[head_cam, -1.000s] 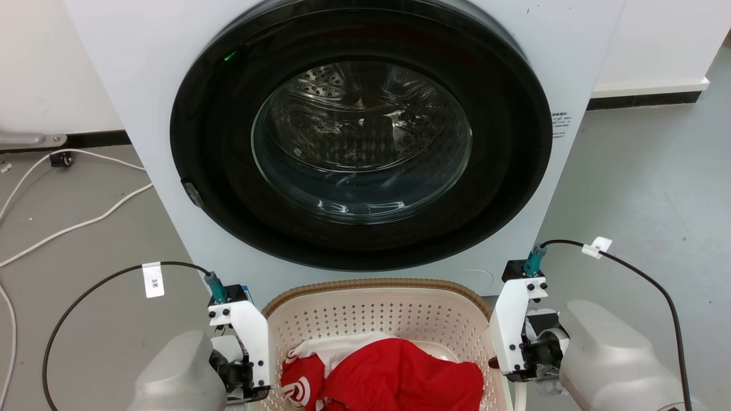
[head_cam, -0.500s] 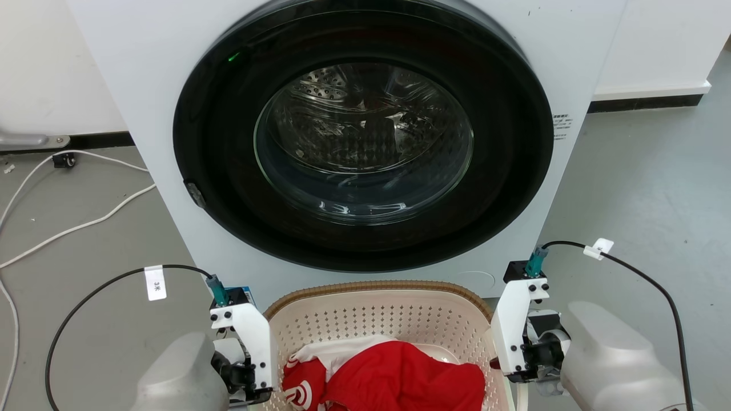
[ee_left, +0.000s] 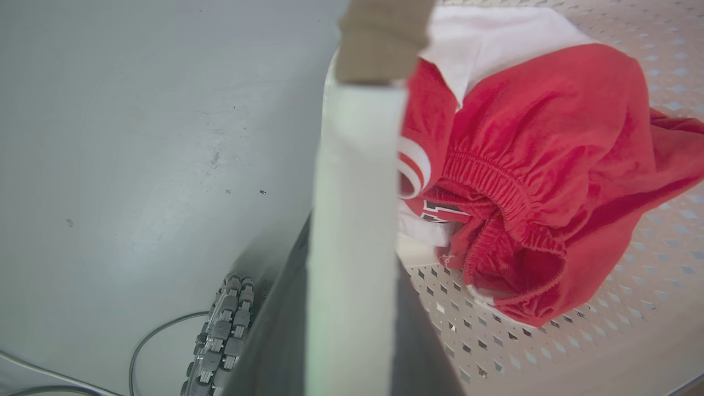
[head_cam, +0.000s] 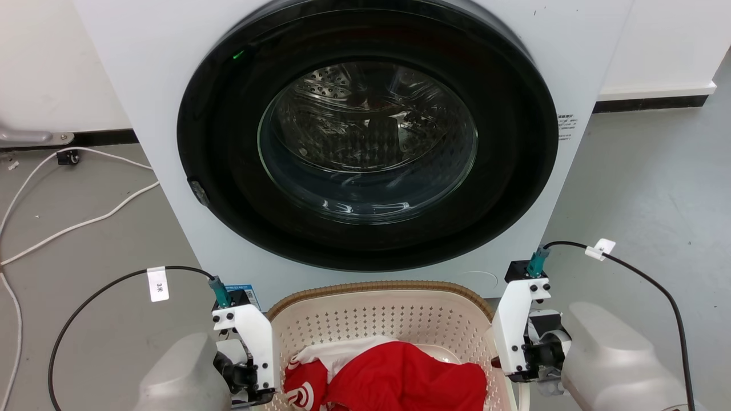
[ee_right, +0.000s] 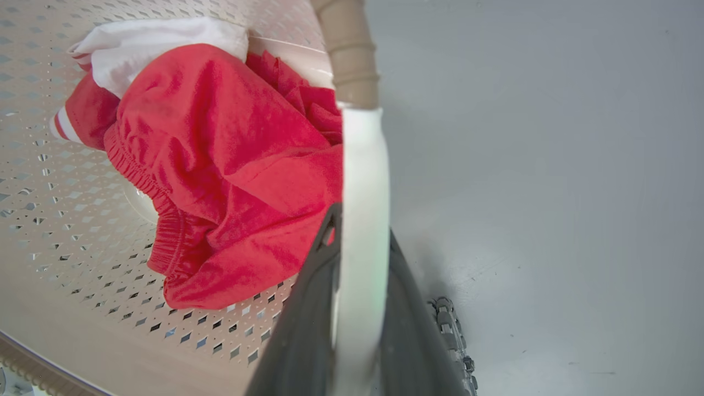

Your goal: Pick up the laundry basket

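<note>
The laundry basket (head_cam: 377,317) sits on the floor (head_cam: 628,188) just in front of the washing machine (head_cam: 143,103), its far brown rim close under the round door. It lies squarely between the two arms.

The relation that matters is how each side handle lies in its jaws. In the left wrist view the white left handle (ee_left: 352,165) runs straight up between the two dark fingers (ee_left: 275,341) of the left jaws, which press on it from both sides. The right wrist view mirrors this: the right handle (ee_right: 360,165) is flanked by the fingers (ee_right: 302,319) of the right jaws. Both pairs look clenched on the handles.

The line joining the two grasps runs left to right across the basket, with neither arm nearer than the other. The basket's near end is cut off in the head view, so I cannot tell which is its long axis.

A red garment (head_cam: 400,377) is heaped inside, roughly midway between the handles, so the load looks balanced. I judge that the lift calls for both arms to rise together and level.
</note>
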Robot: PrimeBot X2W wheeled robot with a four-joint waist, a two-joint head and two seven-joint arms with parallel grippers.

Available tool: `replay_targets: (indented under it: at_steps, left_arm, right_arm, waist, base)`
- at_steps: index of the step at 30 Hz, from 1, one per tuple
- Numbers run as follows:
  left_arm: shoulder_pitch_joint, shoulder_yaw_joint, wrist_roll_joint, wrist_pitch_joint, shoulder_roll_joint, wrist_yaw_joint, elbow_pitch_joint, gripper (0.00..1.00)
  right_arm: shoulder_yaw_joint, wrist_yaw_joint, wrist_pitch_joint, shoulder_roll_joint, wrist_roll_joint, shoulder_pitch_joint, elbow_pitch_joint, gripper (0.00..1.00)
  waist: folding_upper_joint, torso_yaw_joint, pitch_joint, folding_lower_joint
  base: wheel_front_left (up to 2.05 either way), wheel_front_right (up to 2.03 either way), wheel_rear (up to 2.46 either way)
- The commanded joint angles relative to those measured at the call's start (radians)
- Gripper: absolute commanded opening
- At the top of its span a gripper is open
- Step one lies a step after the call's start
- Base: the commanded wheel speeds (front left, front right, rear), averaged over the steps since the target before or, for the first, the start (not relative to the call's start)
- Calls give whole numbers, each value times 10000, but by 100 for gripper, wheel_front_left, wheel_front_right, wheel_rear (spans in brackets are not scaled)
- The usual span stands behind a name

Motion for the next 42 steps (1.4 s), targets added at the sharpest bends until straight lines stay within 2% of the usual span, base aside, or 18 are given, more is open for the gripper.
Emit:
replay_targets:
  at_steps: [1,42]
  left_arm:
    - [120,-11,-31,49,135,28,19,0]
    - [166,-240,-321,168,137,22,18,0]
  right_arm:
    - [-24,-17,-78,-198,-87,81,55,0]
    - [-483,-15,-230,-79,-526,156,49,0]
  waist:
    - [-1,0,3,0]
    - [-1,28,-2,0]
  base:
    - [0,0,0]
    - [0,0,0]
